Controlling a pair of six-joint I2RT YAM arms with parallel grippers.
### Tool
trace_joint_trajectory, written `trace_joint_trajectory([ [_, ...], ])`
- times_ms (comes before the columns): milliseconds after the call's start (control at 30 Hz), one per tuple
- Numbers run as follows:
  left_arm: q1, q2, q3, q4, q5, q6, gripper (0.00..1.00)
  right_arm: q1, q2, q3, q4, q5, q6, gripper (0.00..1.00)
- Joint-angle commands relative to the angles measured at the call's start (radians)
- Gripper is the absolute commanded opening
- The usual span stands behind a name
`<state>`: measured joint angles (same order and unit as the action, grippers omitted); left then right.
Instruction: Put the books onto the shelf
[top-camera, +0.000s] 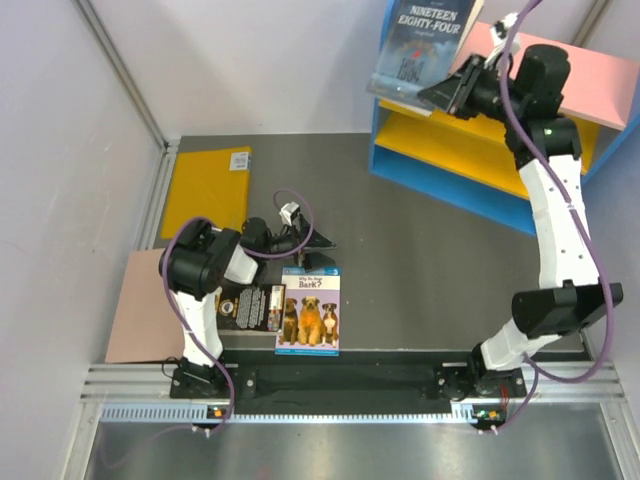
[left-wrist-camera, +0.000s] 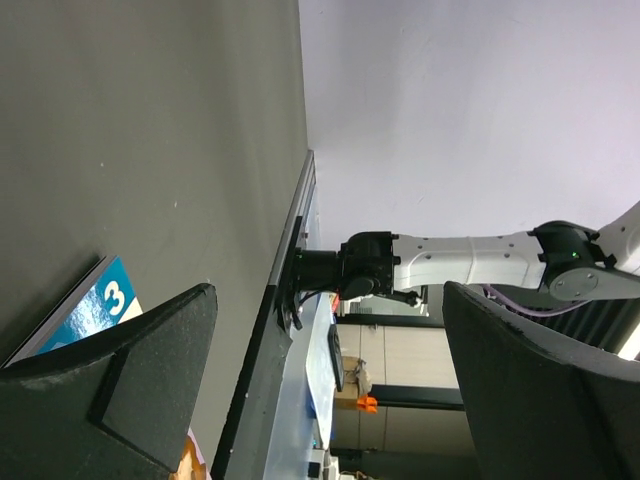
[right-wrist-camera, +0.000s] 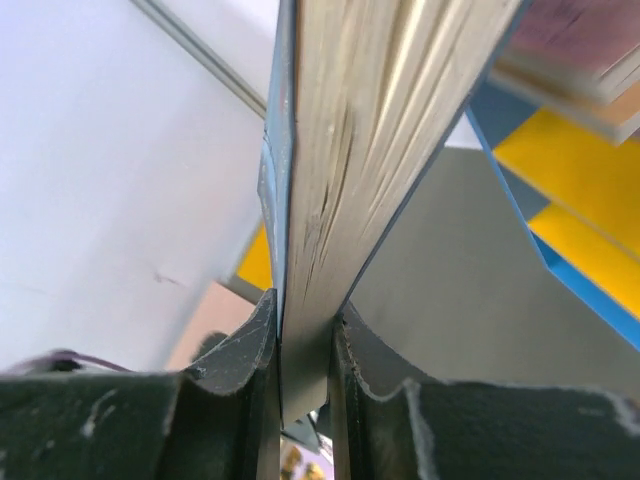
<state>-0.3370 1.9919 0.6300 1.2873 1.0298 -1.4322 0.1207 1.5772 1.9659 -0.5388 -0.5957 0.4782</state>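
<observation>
The right gripper is clenched on the lower edge of the dark navy book. In the right wrist view both fingers press against the covers, with the page block rising between them. The right arm is raised and extended toward the shelf, a unit with blue sides, a pink top board and yellow inner boards at the far right of the table. In the top view the held book sits off the table, its front cover facing the camera, tilted, and overlapping the shelf's left end. Whether it touches the shelf cannot be determined. The left gripper is released, its fingers spread wide with nothing between them, and it hangs low over the middle of the table. Two more books lie flat on the table in front of the left arm's base: the blue book with three dogs and, just beside it on the left, the black book with white text, which the left arm partly covers. A yellow sheet lies flat farther back on the left, and a pinkish-brown board lies at the table's left edge.
</observation>
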Motion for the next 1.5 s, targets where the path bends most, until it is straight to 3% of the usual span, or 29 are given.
trace_joint_trajectory([
  [0, -0.005, -0.022, -0.013, 0.383, 0.000, 0.036, 0.99, -0.085, 0.043, 0.128, 0.319, -0.225, 0.288, 0.00],
  [433, -0.022, -0.031, -0.021, 0.331, -0.011, 0.058, 0.99, -0.168, 0.248, 0.284, 0.684, -0.340, 0.755, 0.00],
  [733, -0.030, -0.028, -0.030, 0.330, -0.011, 0.062, 0.99, -0.236, 0.342, 0.350, 0.770, -0.338, 0.938, 0.00],
  [1467, -0.031, -0.035, -0.038, 0.330, -0.008, 0.062, 0.99, -0.240, 0.440, 0.401, 0.688, -0.309, 0.909, 0.00],
])
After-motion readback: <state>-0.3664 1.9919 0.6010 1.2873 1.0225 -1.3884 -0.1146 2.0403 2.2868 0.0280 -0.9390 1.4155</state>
